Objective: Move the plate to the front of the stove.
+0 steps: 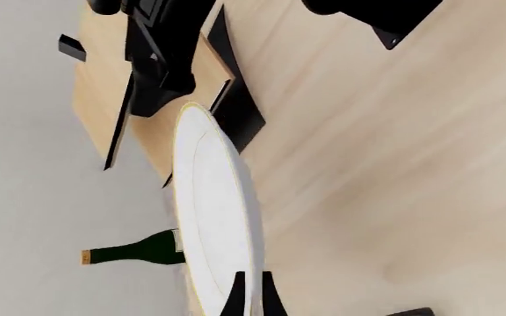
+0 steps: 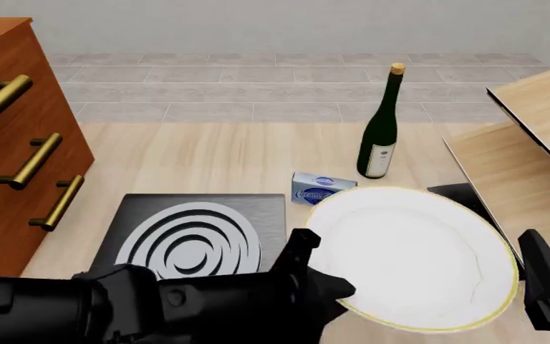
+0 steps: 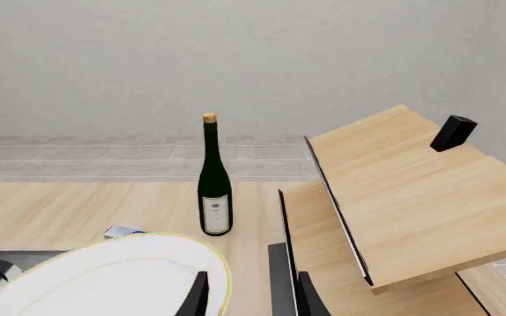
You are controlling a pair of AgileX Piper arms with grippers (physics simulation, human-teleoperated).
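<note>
The plate [image 2: 414, 261], white with a thin gold rim, sits right of the stove [image 2: 197, 240], a black slab with silver rings. It looks raised and tilted. My left gripper [image 2: 337, 290] is shut on the plate's left rim. In the left wrist view its fingers [image 1: 235, 297] straddle the rim of the plate [image 1: 213, 210], which shows nearly edge-on. My right gripper [image 2: 543, 287] is at the plate's right edge. In the right wrist view that gripper [image 3: 253, 296] stands open, and the plate [image 3: 103, 276] has its rim beside one finger [image 3: 198, 293].
A green wine bottle [image 2: 380, 125] stands behind the plate, with a small blue box [image 2: 321, 188] to its left. A wooden drawer cabinet [image 2: 17, 143] rises at the left. Slanted wooden boards [image 2: 533, 143] stand at the right, with a plain black panel [image 2: 457, 193] at their foot.
</note>
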